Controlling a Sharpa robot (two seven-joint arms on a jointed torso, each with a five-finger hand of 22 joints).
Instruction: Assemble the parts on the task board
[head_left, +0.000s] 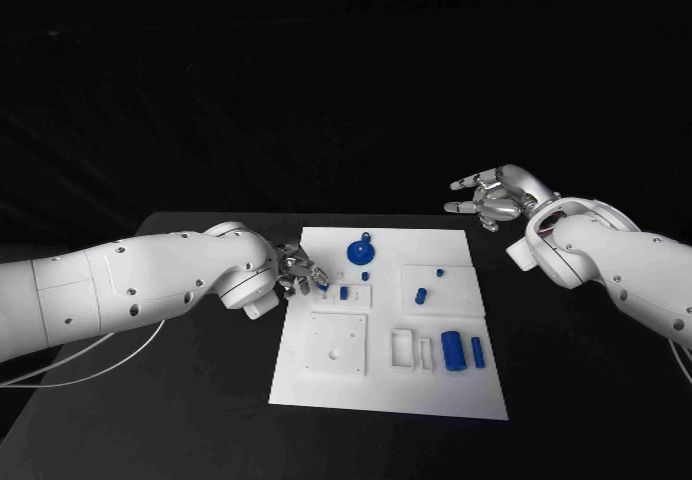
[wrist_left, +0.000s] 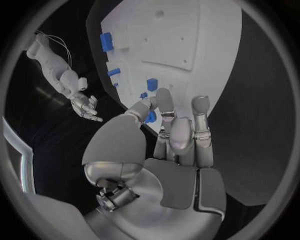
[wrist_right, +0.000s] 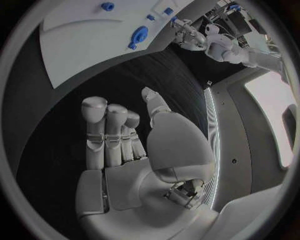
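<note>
Here the left arm reaches in low over the black counter (head_left: 173, 400), its smooth white shell ending in a silver left hand (head_left: 299, 274) that sits at the left edge of the task board (head_left: 375, 390). Its fingers are drawn together around a small blue part (wrist_left: 150, 116), which shows between the thumb and the fingertips in the left wrist view; the hand seems to pinch it, though how firm the hold is I cannot tell. The right arm is raised and bent near the far right corner of the board, and the right hand (head_left: 495, 197) hangs above the counter, off the board, holding nothing, its metallic fingers side by side and only slightly curled, the thumb standing apart. The task board is a flat, matt white rectangular plate in the middle of the counter, with shallow square and oblong recesses. On it lie glossy blue parts: a round disc-like part (head_left: 361, 249) toward the far edge, a short peg (head_left: 421, 295) nearer the middle, and two upright-lying cylinders (head_left: 454, 350) side by side toward the near right corner.
</note>
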